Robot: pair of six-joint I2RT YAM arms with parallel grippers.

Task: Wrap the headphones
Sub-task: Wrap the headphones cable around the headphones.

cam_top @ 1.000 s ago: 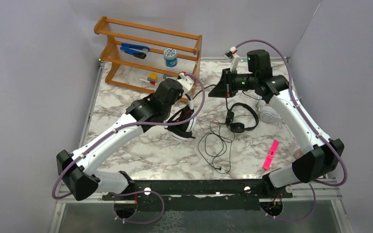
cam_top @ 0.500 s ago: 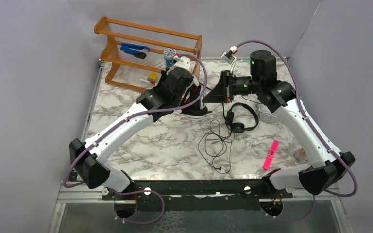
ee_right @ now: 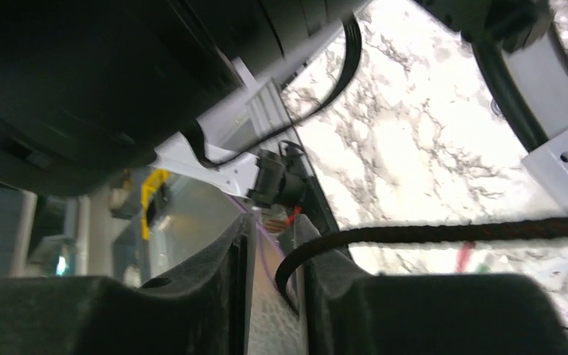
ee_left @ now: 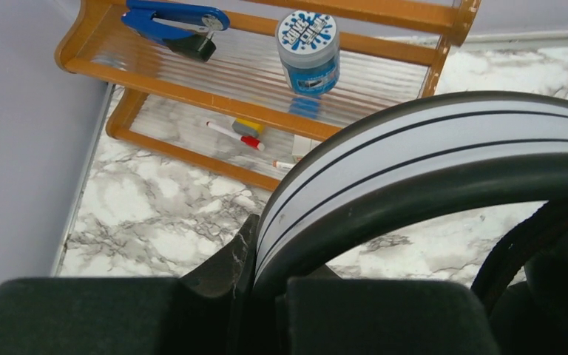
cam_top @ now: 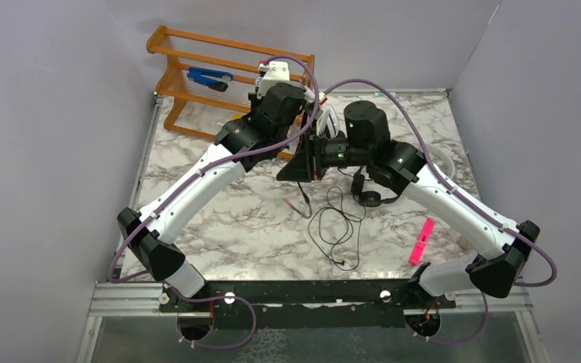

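Left gripper [ee_left: 266, 299], seen from its own wrist, is clamped on the white-and-black headphones [ee_left: 444, 140]. The white headband, with black stripes and a black lining, arches up from between the two dark fingers [ee_left: 81, 318] toward 2 o'clock. A black ear pad fills the 4 o'clock corner. Beyond, at 11 to 12 o'clock, a wooden rack [ee_left: 192, 96] stands on the marble table [ee_left: 155, 214]. On its ribbed shelf lie a blue-handled tool [ee_left: 174, 15] and a blue jar [ee_left: 308, 52]. Under the shelf a red-and-white pen [ee_left: 233, 135] lies beside a small yellow piece [ee_left: 248, 127].

From the right wrist, the right gripper [ee_right: 277, 288] has its jaws drawn nearly together on a black cord [ee_right: 451, 233]. The cord loops up out of the narrow gap and runs off toward 3 o'clock.

From above, both grippers meet over the far half of the table, the right one just at 6 o'clock of the left. A stretch of cord drops from the right gripper to the marble. All-black headphones [cam_top: 371, 189] lie at 3 o'clock of the right gripper, partly under the right arm [cam_top: 454, 204], their thin wire [cam_top: 312, 229] curled toward 6 o'clock. All-white headphones [cam_top: 446, 160] peek out behind that arm at the table's 3 o'clock side, mostly hidden. A pink marker [cam_top: 421, 240] lies at 4 o'clock.
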